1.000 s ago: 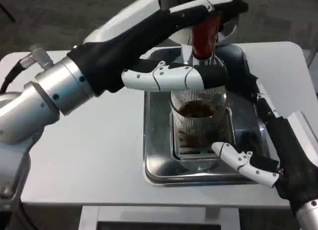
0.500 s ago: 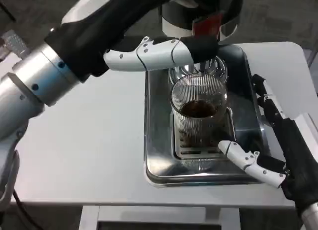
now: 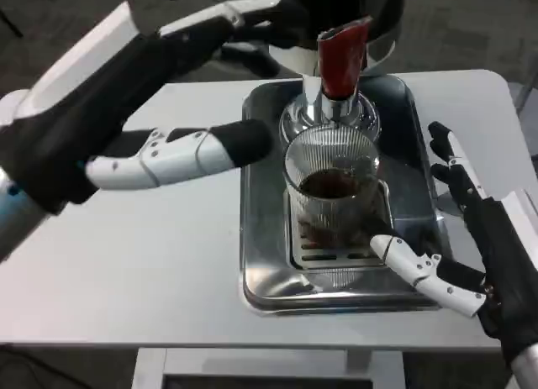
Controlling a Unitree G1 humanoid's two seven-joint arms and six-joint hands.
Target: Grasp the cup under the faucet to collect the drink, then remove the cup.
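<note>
A ribbed clear glass cup [image 3: 334, 196] with dark drink in it stands on the drip grate of a steel tray [image 3: 265, 263], right under the faucet with its red handle [image 3: 340, 60]. My left hand [image 3: 151, 86] hovers open up and to the left of the cup, fingers spread, touching nothing. My right hand [image 3: 471, 246] is open just right of the cup, its thumb reaching toward the cup's base and the other fingers raised beside the tray's right rim.
The dark drink dispenser [image 3: 336, 11] stands at the back of the tray. The white table [image 3: 168, 263] spreads to the left and front; its front edge lies close below the tray.
My left hand has drawn back from the faucet handle, moving left and toward the camera. The red handle now shows upright. My right hand has hardly moved. The cup stays put.
</note>
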